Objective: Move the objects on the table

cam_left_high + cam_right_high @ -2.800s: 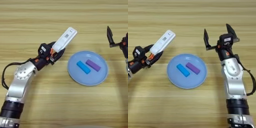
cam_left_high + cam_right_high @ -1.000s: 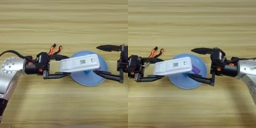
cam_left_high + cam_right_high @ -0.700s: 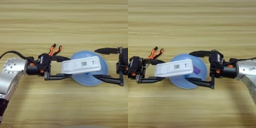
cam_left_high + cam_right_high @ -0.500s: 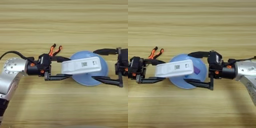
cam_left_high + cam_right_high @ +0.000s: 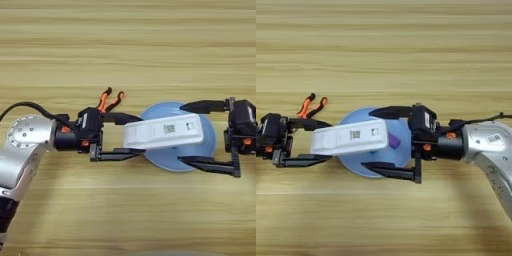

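Note:
A long white bar [image 5: 165, 131] with a small dark code mark hangs level over the blue plate [image 5: 207, 150]. My left gripper [image 5: 140, 136] is shut on the bar's left end. From the right, my right gripper [image 5: 181, 133] stands open, one finger behind the bar's right end and one in front of it, neither touching. A corner of a purple block [image 5: 394, 141] peeks out from under the bar on the plate [image 5: 351, 160]. The bright-blue block is hidden beneath the bar. All of this sits over the wooden table [image 5: 128, 50].
Orange plier handles [image 5: 110, 98] stick out behind the left gripper's wrist. The left arm's silver joint [image 5: 27, 137] lies at the left, and the right forearm [image 5: 486, 142] at the right.
The left gripper has carried the white bar from the back left down over the plate, covering the blue block. The right gripper swung in from the back right and closed in around the bar's right end.

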### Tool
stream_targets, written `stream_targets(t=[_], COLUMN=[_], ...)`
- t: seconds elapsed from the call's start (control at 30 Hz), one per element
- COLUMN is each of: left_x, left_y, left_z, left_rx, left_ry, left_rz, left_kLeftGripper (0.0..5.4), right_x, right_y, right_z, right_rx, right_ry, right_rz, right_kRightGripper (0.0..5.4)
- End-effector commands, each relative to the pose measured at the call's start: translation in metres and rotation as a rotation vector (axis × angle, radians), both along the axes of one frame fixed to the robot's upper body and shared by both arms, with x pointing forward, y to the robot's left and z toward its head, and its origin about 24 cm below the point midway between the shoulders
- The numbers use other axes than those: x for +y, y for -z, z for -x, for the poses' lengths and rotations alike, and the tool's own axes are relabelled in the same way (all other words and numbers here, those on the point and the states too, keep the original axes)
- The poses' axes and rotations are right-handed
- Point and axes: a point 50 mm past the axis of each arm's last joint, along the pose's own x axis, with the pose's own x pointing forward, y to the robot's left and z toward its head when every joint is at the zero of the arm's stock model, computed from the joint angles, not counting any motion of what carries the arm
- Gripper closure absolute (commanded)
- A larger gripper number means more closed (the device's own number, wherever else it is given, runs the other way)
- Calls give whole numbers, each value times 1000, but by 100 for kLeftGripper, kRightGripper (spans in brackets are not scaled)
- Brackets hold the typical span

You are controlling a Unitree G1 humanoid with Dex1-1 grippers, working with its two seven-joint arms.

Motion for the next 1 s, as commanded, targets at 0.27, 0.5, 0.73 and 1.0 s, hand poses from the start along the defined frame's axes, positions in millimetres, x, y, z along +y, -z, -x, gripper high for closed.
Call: stream_targets(t=[0.27,0.5,0.73,1.0], left_x=[-3,-4,-3,-4], left_y=[-2,-2,-2,-4], left_z=[-3,-3,-2,-2], left_rx=[-23,-26,-26,-29], left_ry=[6,7,9,15], left_rz=[-7,-4,0,7], left_kLeftGripper=[255,255,255,255], right_x=[11,13,13,12], right_y=[-10,-9,-6,-1], right_z=[3,3,1,-2], right_rx=[-23,-20,-13,-3], right_ry=[-67,-83,-72,-61], right_rz=[-14,-8,3,23], right_kRightGripper=[0,66,134,217])
